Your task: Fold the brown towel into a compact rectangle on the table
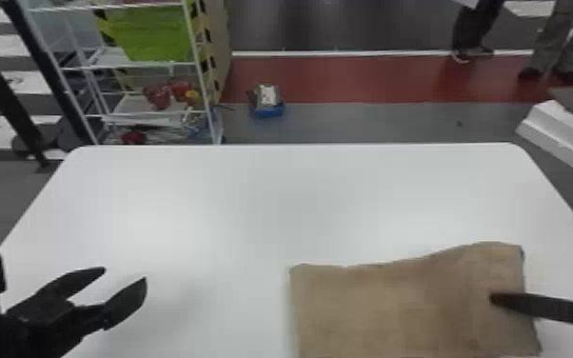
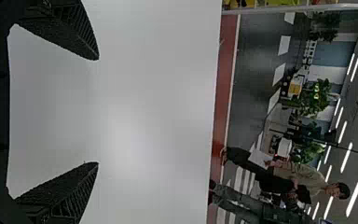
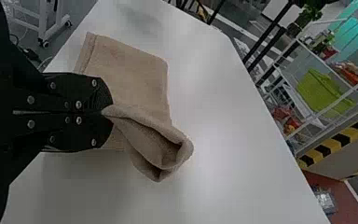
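The brown towel (image 1: 409, 304) lies at the near right of the white table, partly folded. My right gripper (image 1: 497, 299) comes in from the right edge over the towel's right part. In the right wrist view, my right gripper (image 3: 106, 112) is shut on a pinched bit of the towel (image 3: 130, 70), and a raised fold beside the fingertips curls open like a loop. On the left, my left gripper (image 1: 126, 273) stands open above the table, apart from the towel; the left wrist view shows the left gripper (image 2: 98, 111) with its fingers wide apart and nothing between them.
The white table (image 1: 252, 200) extends beyond the towel to its far edge. Behind it at the left stands a wire shelf (image 1: 143, 114) with a green bin. A blue item (image 1: 267, 107) rests on the floor past the table.
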{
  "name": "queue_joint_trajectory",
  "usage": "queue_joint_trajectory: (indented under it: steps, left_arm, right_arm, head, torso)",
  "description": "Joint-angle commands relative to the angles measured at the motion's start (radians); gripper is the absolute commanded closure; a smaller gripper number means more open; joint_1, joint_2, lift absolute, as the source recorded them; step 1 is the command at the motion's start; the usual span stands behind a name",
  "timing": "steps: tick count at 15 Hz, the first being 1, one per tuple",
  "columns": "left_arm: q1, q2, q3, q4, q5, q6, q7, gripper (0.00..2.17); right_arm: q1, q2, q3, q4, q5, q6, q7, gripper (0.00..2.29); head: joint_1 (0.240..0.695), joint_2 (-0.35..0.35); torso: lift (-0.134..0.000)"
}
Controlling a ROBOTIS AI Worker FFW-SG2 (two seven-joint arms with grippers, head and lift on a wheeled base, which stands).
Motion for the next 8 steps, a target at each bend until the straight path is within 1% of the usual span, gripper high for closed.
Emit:
queue_joint_trajectory:
  steps: [1,2,4,5,6,7,8]
  left_arm:
    - [-0.003,-0.003,0.002,0.0,-0.002,0.0,-0.001,0.08]
    - [-0.006,-0.003,0.002,0.0,-0.002,0.0,-0.001,0.08]
    - [-0.008,-0.003,0.002,0.0,-0.002,0.0,-0.003,0.08]
    - [-0.008,-0.003,0.002,0.0,-0.002,0.0,-0.004,0.08]
    - [-0.008,-0.003,0.002,0.0,0.0,0.0,-0.004,0.08]
    - [-0.008,-0.003,0.003,0.0,0.0,0.003,-0.004,0.08]
    - [-0.008,-0.003,0.005,0.0,0.0,0.0,-0.006,0.08]
  right_arm:
    - [-0.042,0.015,0.012,-0.002,-0.017,0.006,-0.008,1.39]
    - [-0.062,0.026,0.032,-0.003,-0.019,0.006,-0.008,1.38]
    - [-0.083,0.041,0.115,-0.04,-0.011,0.006,-0.01,1.38]
    - [-0.085,0.044,0.161,-0.057,0.001,0.006,-0.01,1.38]
    - [-0.085,0.045,0.224,-0.065,0.035,0.006,-0.011,1.38]
    - [-0.09,0.055,0.279,-0.065,0.072,0.006,-0.014,1.38]
    - [-0.091,0.061,0.317,-0.065,0.096,0.006,-0.014,1.38]
  head:
    - [0.695,0.072]
    - [0.695,0.076]
    - [0.695,0.09]
    - [0.695,0.119]
    - [0.695,0.137]
    - [0.695,0.161]
    - [0.695,0.185]
  torso:
    - [-0.134]
    - [-0.134]
    - [-0.134]
    - [-0.134]
    - [-0.134]
    - [-0.134]
    - [-0.134]
